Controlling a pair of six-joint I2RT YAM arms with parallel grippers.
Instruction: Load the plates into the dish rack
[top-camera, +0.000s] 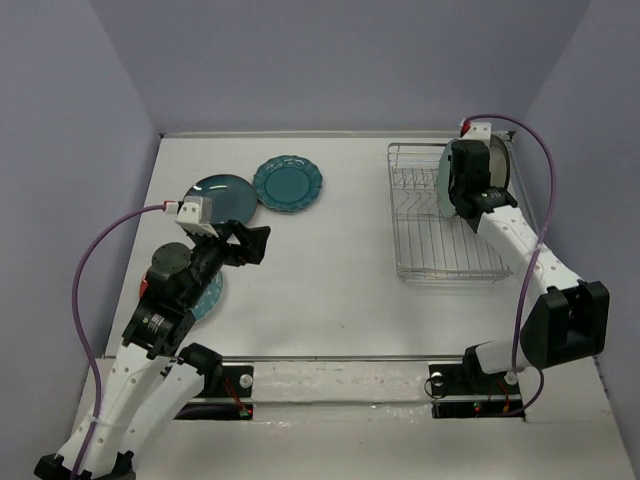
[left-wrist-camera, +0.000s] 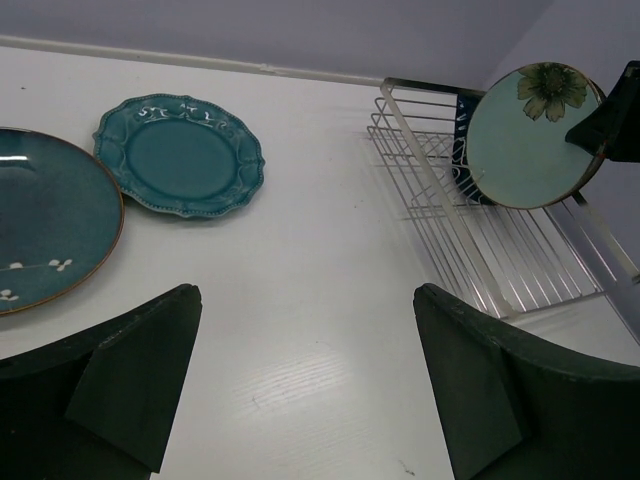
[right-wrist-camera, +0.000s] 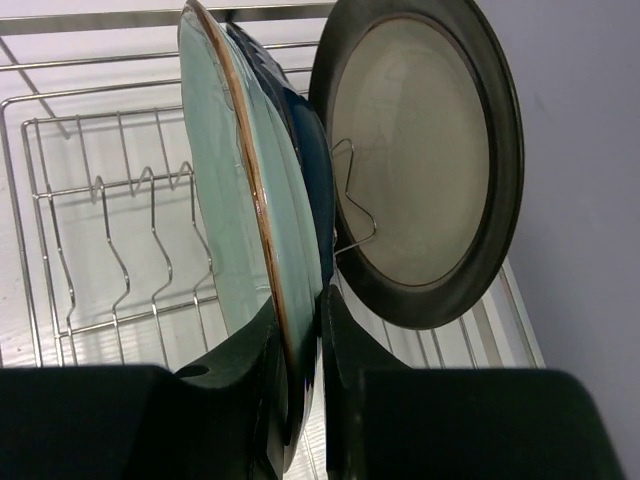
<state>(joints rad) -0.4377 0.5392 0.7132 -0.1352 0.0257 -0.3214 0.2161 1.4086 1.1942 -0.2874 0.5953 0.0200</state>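
- The right gripper (right-wrist-camera: 300, 340) fills the bottom of its own wrist view. Its two fingers are clamped on the lower rim of the mint plate (right-wrist-camera: 225, 180), with the brown edge pinched between them.
- The mint plate stands upright on edge over the dish rack (right-wrist-camera: 90, 200), at the rack's right-hand end. I cannot tell whether its bottom edge already sits between the tines or hangs just above them.
- Right behind it in the rack stands the navy plate (right-wrist-camera: 305, 170), so close that I cannot say whether the two touch.
- Beyond that, at the rack's far right end, the brown-rimmed cream plate (right-wrist-camera: 420, 160) leans on a wire loop with its face turned towards the others.
- I count two plates racked and a third in hand at the rack, so roughly half the job looks done.
- Three plates are left on the table, all well to the left of the rack.
- The teal scalloped plate (top-camera: 288, 183) is the nearest of them to the rack, and the dark teal round plate (top-camera: 222, 195) lies just beside it, further from the rack.
- A third teal plate (top-camera: 210, 293) shows partly under the left arm, furthest from the rack, and the rim I can see is light teal.
- The left gripper (left-wrist-camera: 305, 370) hovers over bare table between those plates and the rack. Its fingers are spread wide and hold nothing.
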